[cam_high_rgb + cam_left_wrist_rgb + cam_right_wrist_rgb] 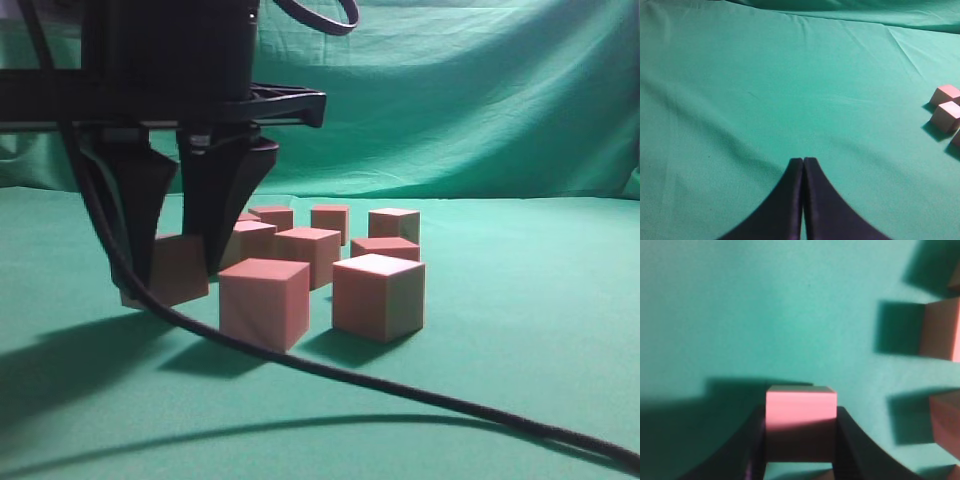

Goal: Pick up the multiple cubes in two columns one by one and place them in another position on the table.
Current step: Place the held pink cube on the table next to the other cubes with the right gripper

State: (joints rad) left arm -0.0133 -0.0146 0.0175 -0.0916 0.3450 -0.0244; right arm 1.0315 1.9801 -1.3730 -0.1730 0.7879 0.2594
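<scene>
Beside the left edge of the cube cluster on the counter [520,330], the right hand [180,272] is pinching one cube [800,422] squarely between its fingers, cube sitting low against the cloth; the left hand [803,165] is resting pressed together, well apart from the cubes [330,265]

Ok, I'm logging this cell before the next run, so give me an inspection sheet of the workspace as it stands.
Surface: table under teal-green cloth, slightly wrinkled.
Job's things: cubes clustered in rough columns; one separate cube sits between the right fingers, low at the cloth.
Clutter: nothing seen.
Grippers: right gripper closed on that cube; left gripper shut, empty, over bare cloth away from the cubes.
Cables: black cable trails across the foreground, passing in front of the cubes.
Surroundings: draped green backdrop.
</scene>
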